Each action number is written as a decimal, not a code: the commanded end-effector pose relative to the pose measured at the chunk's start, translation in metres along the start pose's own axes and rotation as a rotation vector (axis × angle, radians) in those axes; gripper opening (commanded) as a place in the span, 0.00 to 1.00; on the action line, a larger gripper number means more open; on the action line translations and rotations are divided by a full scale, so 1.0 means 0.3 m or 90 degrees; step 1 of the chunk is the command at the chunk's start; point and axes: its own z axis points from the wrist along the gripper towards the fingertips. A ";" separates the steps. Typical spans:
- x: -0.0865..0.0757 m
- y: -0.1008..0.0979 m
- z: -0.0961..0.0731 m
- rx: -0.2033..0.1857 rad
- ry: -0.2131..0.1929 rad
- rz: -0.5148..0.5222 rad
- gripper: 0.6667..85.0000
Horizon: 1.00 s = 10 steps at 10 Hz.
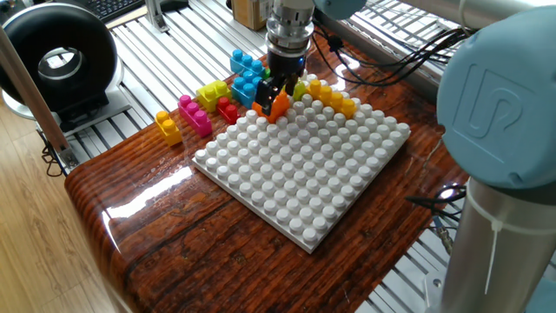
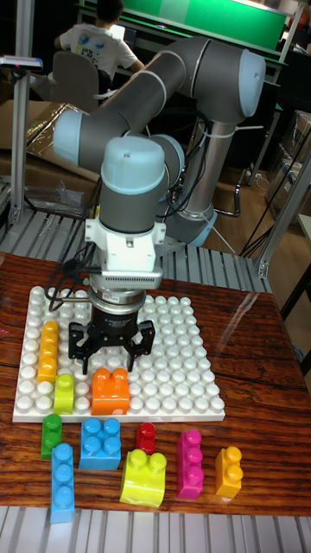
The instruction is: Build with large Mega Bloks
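Observation:
My gripper point(image 2: 111, 361) hangs just over an orange Mega Blok point(image 2: 111, 390) that sits on the near edge of the white studded baseplate point(image 2: 173, 346). The fingers point(image 2: 79, 350) are spread wider than the brick, so the gripper is open. In the fixed view the gripper point(image 1: 275, 94) partly covers the orange brick point(image 1: 279, 105). A long yellow-orange brick point(image 2: 49, 350) and a lime one point(image 2: 65, 393) are on the plate's left edge. Off the plate lie green point(image 2: 51, 435), blue point(image 2: 101, 442), red point(image 2: 146, 436), lime yellow point(image 2: 143, 477), pink point(image 2: 189, 464) and yellow-orange point(image 2: 228, 471) bricks.
The baseplate point(image 1: 304, 165) lies on a glossy wooden tabletop point(image 1: 156, 209). A black round device point(image 1: 56, 61) stands at the left on the metal frame. Cables point(image 1: 391, 61) run behind the plate, and the arm's base column point(image 1: 504, 226) rises at the right.

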 end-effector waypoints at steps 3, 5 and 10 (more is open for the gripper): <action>-0.010 -0.169 -0.108 0.049 0.029 0.076 0.09; -0.035 -0.205 -0.113 0.051 0.032 0.091 0.00; -0.137 -0.231 -0.065 0.031 0.023 0.064 0.00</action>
